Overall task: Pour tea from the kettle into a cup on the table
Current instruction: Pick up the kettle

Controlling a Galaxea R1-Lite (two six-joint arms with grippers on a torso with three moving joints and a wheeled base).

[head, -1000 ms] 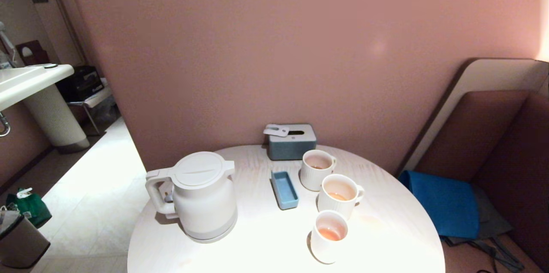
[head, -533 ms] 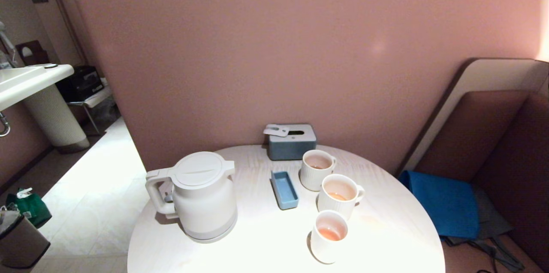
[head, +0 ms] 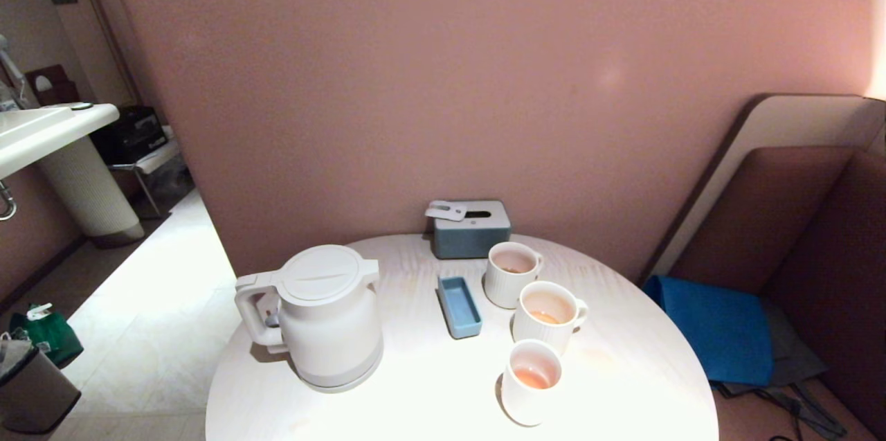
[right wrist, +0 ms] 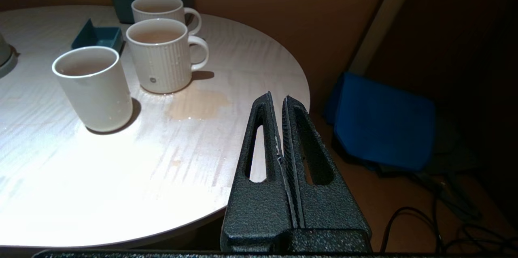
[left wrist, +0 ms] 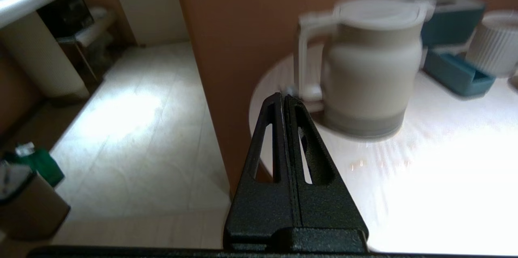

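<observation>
The white kettle (head: 325, 313) (left wrist: 366, 67) stands on its grey base at the left of the round pale table (head: 429, 392), handle facing left. Three white cups stand in a row on the right: a near one (head: 529, 381) (right wrist: 94, 87), a middle ribbed one (head: 547, 316) (right wrist: 161, 58) and a far ribbed one (head: 511, 273) (right wrist: 162, 7). Each holds a little orange-red tea (head: 533, 377). My left gripper (left wrist: 282, 97) is shut and empty, off the table's left edge, short of the kettle's handle. My right gripper (right wrist: 277, 97) is shut and empty, by the table's right edge. Neither arm shows in the head view.
A small blue tray (head: 459, 306) lies between kettle and cups. A grey-blue tissue box (head: 471, 228) stands at the back edge against the wall. A tea puddle (right wrist: 197, 103) lies beside the middle cup. A blue cloth (head: 716, 327) lies on the seat at right.
</observation>
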